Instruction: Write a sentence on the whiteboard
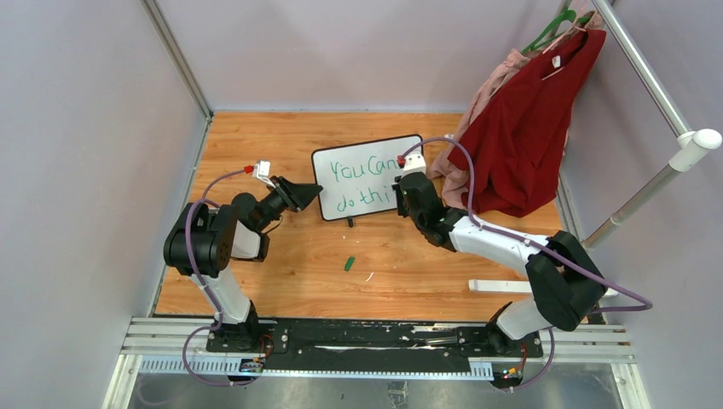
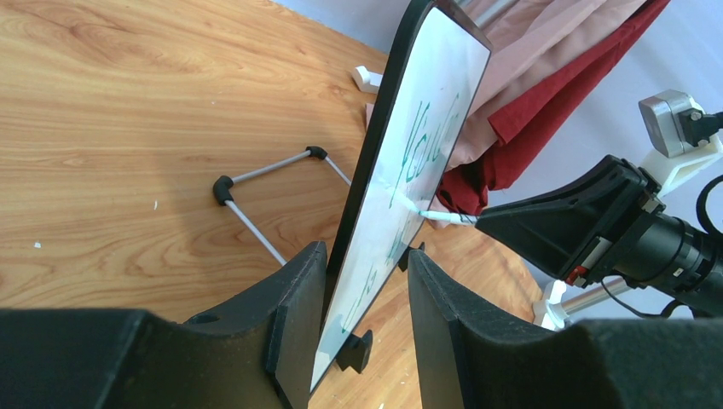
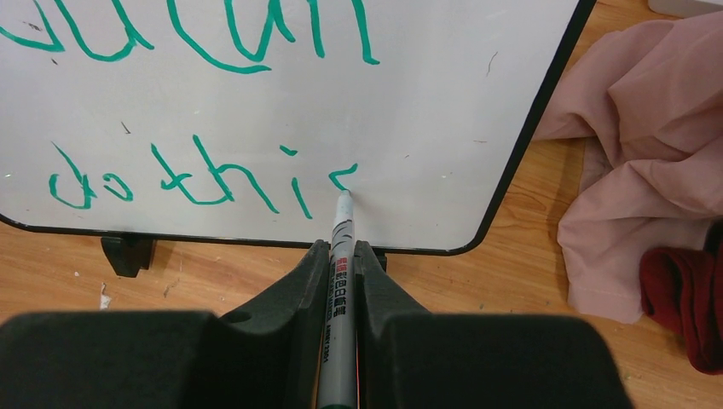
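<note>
Item: whiteboard point(image 1: 358, 186), upright at mid-bench, just left of the hanging garments point(image 1: 520, 145). The left tool point(image 2: 362, 264) is part open around its left edge.
Right tool point(image 3: 341, 251): clamped on the marker point(image 3: 343, 221), tip touching the board.
Sentence point(image 1: 362, 169): "You Can do thi" is written. I judge only the final "s" is left, barely begun.
I find that stroke only in the right wrist view; overhead, the arm covers it. The left wrist view alone shows the wire prop point(image 2: 268, 170) behind.

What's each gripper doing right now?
Left gripper: part open around the whiteboard edge.
Right gripper: closed on the marker, tip touching the whiteboard.
</note>
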Robot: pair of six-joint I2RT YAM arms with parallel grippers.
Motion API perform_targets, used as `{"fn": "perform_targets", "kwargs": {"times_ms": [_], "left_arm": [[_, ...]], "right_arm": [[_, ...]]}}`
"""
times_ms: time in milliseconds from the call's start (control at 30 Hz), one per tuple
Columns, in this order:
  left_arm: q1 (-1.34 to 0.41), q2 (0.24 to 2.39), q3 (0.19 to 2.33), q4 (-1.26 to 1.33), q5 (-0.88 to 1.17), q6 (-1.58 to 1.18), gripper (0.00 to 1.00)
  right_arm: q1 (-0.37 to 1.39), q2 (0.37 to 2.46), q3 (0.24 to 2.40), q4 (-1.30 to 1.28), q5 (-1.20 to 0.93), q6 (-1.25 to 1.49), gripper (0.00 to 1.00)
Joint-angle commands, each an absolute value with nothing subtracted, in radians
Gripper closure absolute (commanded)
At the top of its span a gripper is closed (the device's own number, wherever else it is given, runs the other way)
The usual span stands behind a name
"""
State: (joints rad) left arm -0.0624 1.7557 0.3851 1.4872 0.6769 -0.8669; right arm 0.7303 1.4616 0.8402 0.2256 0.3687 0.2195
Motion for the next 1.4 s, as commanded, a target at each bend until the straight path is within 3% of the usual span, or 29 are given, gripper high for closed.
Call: {"fn": "perform_targets", "kwargs": {"times_ms": [0,1133,1367], "left_arm": [[-0.072,1.743,0.379,1.516,0.686,-0.845,0.55],[-0.075,1.741,0.379,1.514,0.684,-0.847,0.55],[-0.074,1.746,0.377,1.504,0.682,-0.835,0.54]], "right_arm": [[0.702,1.448,0.821,0.209,0.419,0.234,1.0],[0.75,1.477,0.848,0.229,0.3,0.229,1.0],[0.751,1.404,0.822,0.202,0.322,0.214,1.0]]}}
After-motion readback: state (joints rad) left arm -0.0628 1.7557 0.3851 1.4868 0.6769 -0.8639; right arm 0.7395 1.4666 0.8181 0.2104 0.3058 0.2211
